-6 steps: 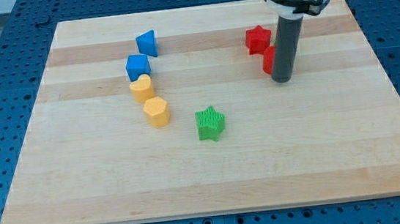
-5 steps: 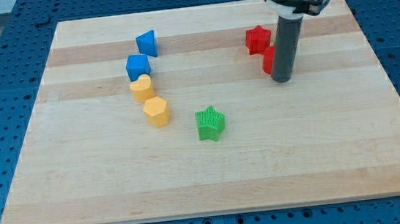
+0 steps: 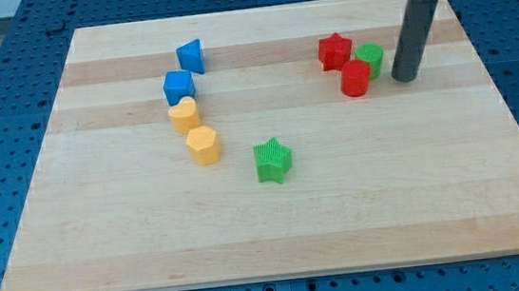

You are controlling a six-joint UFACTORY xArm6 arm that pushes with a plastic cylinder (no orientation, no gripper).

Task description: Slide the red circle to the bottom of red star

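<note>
Right of the red circle (image 3: 355,78) sits my tip (image 3: 404,79) — bare rod, no jaws to open or close, green block (image 3: 371,59) between. Circle lies touching red star (image 3: 334,51), below-right of it; needs nudge toward view's left.

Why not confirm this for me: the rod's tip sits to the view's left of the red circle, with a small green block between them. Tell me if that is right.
Not quite. In the camera view my tip sits to the view's right of the red circle, not its left. The rest holds: the small green block lies between them, beside the circle, and the red star is just above and left of the circle.
</note>
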